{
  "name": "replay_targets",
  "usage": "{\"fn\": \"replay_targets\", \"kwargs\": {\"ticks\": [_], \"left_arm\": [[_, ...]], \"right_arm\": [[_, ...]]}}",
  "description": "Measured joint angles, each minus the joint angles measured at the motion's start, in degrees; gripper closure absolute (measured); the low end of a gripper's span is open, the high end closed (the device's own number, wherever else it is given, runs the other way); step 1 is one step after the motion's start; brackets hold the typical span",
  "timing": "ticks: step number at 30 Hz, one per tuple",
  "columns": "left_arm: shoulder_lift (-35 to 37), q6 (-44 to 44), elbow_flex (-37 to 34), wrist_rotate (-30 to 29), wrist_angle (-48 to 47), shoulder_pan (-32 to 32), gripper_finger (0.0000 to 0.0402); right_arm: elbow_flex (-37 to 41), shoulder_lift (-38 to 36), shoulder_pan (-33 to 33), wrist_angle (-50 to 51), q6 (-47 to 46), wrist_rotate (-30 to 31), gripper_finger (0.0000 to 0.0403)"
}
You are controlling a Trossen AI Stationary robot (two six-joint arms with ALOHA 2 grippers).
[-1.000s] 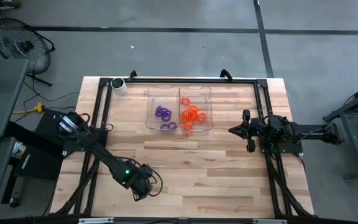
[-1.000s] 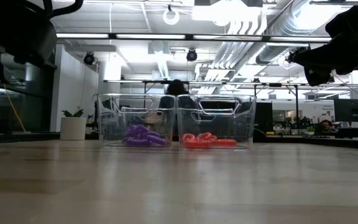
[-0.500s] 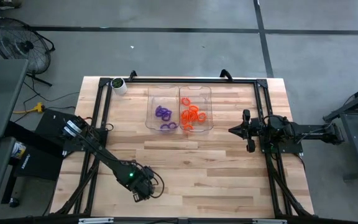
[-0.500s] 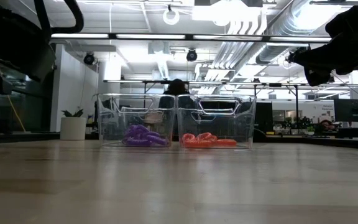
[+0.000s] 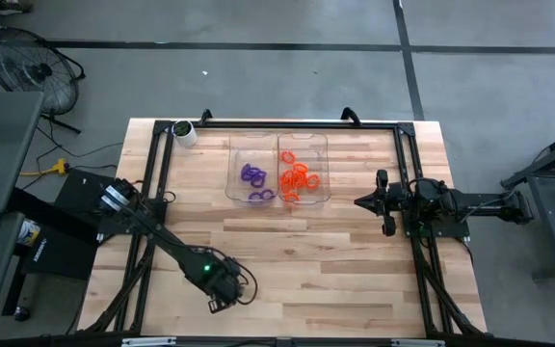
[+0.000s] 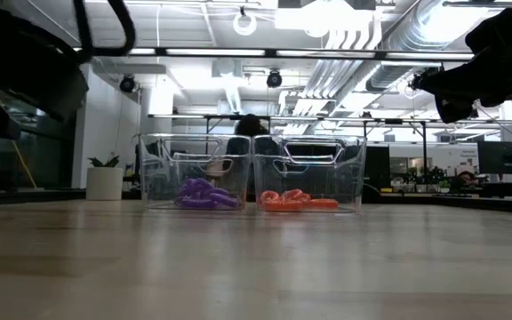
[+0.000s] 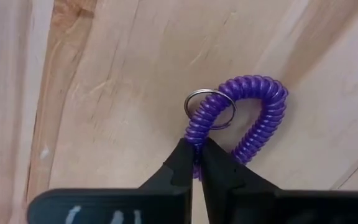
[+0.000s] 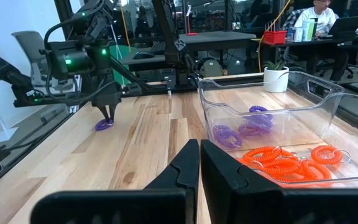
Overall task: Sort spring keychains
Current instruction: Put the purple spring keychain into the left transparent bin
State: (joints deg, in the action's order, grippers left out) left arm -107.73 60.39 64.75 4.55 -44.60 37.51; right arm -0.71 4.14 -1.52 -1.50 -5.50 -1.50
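Observation:
A purple spring keychain (image 7: pixel 253 118) with a metal ring (image 7: pixel 211 109) lies on the wood near the table's front left. My left gripper (image 5: pixel 217 302) stands over it, shut on its coil; the right wrist view shows the gripper (image 8: pixel 107 115) with the keychain (image 8: pixel 103 124) below it. More purple keychains (image 5: pixel 253 180) lie in the left clear tray (image 5: pixel 239 145), and orange ones (image 5: pixel 299 178) in the right clear tray (image 5: pixel 316 145). My right gripper (image 8: pixel 199 149) waits shut and empty at the table's right (image 5: pixel 359 201). My left gripper pinches the purple keychain's coil (image 7: pixel 194 134) between its two fingertips, just beside the metal ring. The fingers come from above, pointing down. The loop lies flat on the table, spreading away from the fingertips.
The two clear trays stand side by side at the table's far middle (image 6: pixel 254 173). A green plant in a white pot sits at the far left corner. Black frame rails (image 5: pixel 152 183) run along both sides. Bare wood (image 5: pixel 306 260) lies between the trays and the near edge.
My left arm has shifted a little toward the table's right edge, near the front; in the low view its dark bulk reaches farther into the picture.

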Motion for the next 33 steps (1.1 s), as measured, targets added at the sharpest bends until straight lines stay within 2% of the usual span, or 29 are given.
{"fn": "replay_targets", "kwargs": {"ticks": [3,8,11,18,22,26,33], "left_arm": [[0.68,-1.5,2.0,-0.61,-2.76,-0.52,0.0395],[3.9,-2.83,4.8,-8.22,-6.11,-1.58,0.0398],[6.85,-2.98,6.22,-10.68,-9.65,-1.97,0.0399],[12.52,-2.61,11.39,-25.08,-18.54,-3.28,0.04],[14.26,-1.64,13.83,-32.54,-26.68,-6.41,0.04],[16.34,-2.51,15.56,-39.17,-30.89,-11.07,0.04],[16.79,-13.77,18.0,-40.83,-30.81,-23.4,0.04]], "right_arm": [[-0.01,0.0,-0.02,-0.02,0.01,-0.01,0.0392],[0.0,0.0,-0.02,0.0,0.02,0.0,0.0392],[-0.02,0.0,-0.02,-0.01,0.02,0.02,0.0392],[-0.02,0.02,-0.02,-0.02,0.0,0.0,0.0392],[-0.02,0.0,0.0,-0.02,0.01,-0.02,0.0392],[0.0,0.0,-0.02,-0.02,0.02,-0.02,0.0392],[-0.02,0.0,-0.02,-0.02,0.02,-0.02,0.0392]]}}
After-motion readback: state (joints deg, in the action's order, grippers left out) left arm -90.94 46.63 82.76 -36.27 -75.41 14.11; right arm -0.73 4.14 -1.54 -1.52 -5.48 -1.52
